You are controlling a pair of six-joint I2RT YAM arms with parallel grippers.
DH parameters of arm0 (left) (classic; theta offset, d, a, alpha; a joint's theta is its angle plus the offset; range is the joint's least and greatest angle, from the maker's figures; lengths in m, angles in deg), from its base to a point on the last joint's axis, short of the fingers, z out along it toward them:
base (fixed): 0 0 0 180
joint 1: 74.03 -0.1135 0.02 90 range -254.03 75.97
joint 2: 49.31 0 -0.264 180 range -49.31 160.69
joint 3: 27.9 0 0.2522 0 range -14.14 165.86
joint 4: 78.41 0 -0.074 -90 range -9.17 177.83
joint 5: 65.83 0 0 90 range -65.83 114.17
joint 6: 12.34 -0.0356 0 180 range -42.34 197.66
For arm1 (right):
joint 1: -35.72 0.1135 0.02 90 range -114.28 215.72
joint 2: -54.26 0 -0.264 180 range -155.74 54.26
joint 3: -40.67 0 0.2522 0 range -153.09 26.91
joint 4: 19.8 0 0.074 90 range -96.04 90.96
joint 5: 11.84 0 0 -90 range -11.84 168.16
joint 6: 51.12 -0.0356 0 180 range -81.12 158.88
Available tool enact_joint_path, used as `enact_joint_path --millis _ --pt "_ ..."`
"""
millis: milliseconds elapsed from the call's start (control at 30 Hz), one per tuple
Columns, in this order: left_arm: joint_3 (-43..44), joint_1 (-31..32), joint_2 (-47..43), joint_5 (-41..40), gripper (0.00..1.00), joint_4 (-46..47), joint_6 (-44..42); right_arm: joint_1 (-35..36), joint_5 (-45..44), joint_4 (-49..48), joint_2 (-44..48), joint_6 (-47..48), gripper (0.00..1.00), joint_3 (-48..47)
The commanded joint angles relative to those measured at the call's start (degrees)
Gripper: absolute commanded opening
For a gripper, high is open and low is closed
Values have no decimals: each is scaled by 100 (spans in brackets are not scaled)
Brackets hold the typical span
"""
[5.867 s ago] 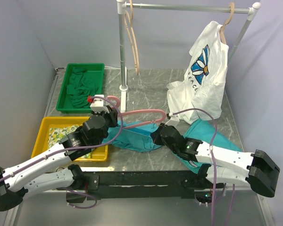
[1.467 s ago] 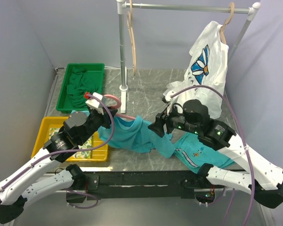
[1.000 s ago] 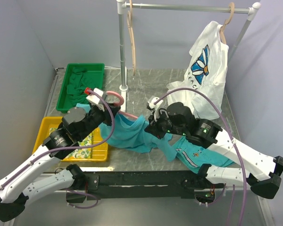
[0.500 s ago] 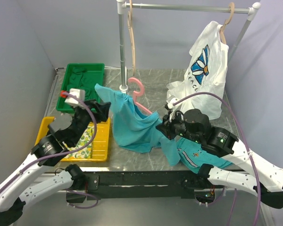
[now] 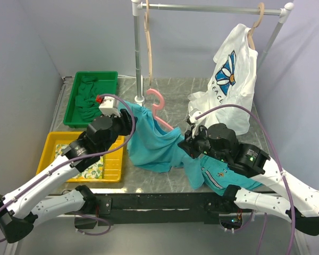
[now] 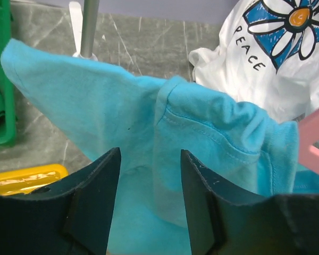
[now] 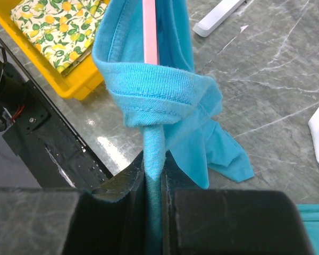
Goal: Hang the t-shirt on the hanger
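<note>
Nearest to the arm bases, the right gripper [image 7: 154,167] is closed tightly on a twisted strip of the t-shirt [image 5: 151,141]; in the right wrist view the turquoise cloth comes up out of the pinched fingers and opens into a hemmed fold. A straight arm of the pink hanger [image 7: 150,26] goes into this fold, so this end of the hanger is inside the cloth. Just right of this gripper, a teal garment [image 5: 223,175] with a striped edge and a small emblem lies flat on the grey marble table [image 5: 170,95], partly under the right arm. On the left side stands a yellow tray [image 7: 53,71] that holds a cloth with a lemon print [image 7: 58,24]. The left gripper [image 6: 149,159] is over the far corner of this tray, and its two dark fingers [image 6: 90,202] stand apart with nothing pinched; the shirt's sleeve and shoulder seam hang just in front of the gap. Between the two grippers the t-shirt hangs spread on the hanger, above the table, and the curved pink hook comes out at the top, near the foot of the rack. Further back on the left is a green tray [image 5: 70,106] with a crumpled green cloth [image 5: 90,93]. Behind it rises the white rack pole [image 5: 137,48], and at the far right a white t-shirt with a blue flower print [image 5: 231,90] hangs from the rail.
</note>
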Motion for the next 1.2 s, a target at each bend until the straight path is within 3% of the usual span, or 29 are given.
enact_joint_path --millis 0,133,400,433,600,867,1100,1133,1167 --pt "62 -168 -9 463 53 530 391 -9 -77 -268 86 -82 0 -406" --pt "-52 -247 -53 577 45 775 488 -9 -77 -224 94 -109 0 -459" --pt "-78 -379 193 998 42 995 523 -9 -86 -127 191 -162 0 -521" --pt "-105 -397 184 1017 38 1109 532 -9 -77 -119 200 -162 0 -512" --pt "-52 -502 237 920 1 1154 681 -9 -95 -66 296 -205 0 -503" --pt "158 -757 -167 -898 1 795 1418 -1 -192 242 507 -302 0 -556" --pt "615 -836 79 -539 2 574 1323 -9 -262 610 639 -390 0 -1073" --pt "651 -836 79 -521 21 609 1315 -9 -271 768 648 -390 0 -1274" --pt "651 -836 53 -486 33 670 1245 -9 -306 848 639 -399 0 -1390"
